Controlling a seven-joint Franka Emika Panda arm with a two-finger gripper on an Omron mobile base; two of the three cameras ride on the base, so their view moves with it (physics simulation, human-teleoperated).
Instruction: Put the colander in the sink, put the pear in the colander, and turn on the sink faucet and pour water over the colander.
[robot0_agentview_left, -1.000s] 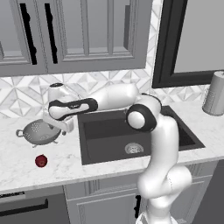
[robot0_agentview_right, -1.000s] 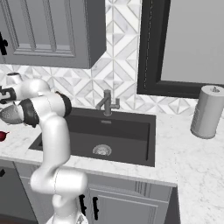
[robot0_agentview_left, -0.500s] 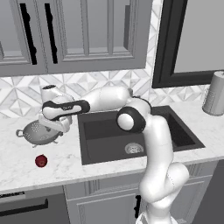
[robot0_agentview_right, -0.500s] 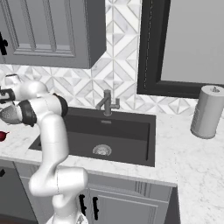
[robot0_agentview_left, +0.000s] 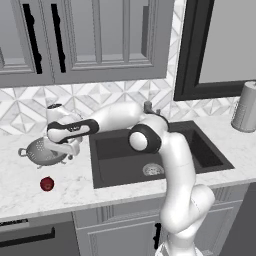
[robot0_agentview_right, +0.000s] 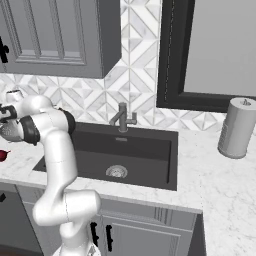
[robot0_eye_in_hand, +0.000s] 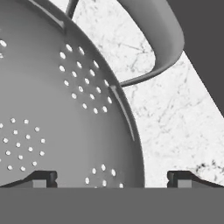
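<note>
Change: arm has swung further left and lower than a second ago; tool now sits right over the colander rim, where before it was above and to the right of it. Colander and pear unmoved.
Tabletop (robot0_agentview_left: 75, 192): white marble with grey veining, flat, glossy.
Sink (robot0_agentview_left: 120, 167): dark grey rectangular basin sunk in the tabletop, round metal drain, matte walls.
Faucet (robot0_agentview_right: 122, 118): brushed grey metal, upright post, angled spout, at the sink's back edge.
Colander (robot0_agentview_left: 42, 151): round silvery-grey metal bowl, small holes in clusters, loop handles; on the tabletop left of the sink's left edge.
Tool (robot0_eye_in_hand: 112, 177): jaws spread wide, one tip inside the bowl wall, one outside; holding nothing.
Pear (robot0_agentview_left: 47, 184): small, round, dark red, smooth; near the tabletop's front edge, apart from colander.
</note>
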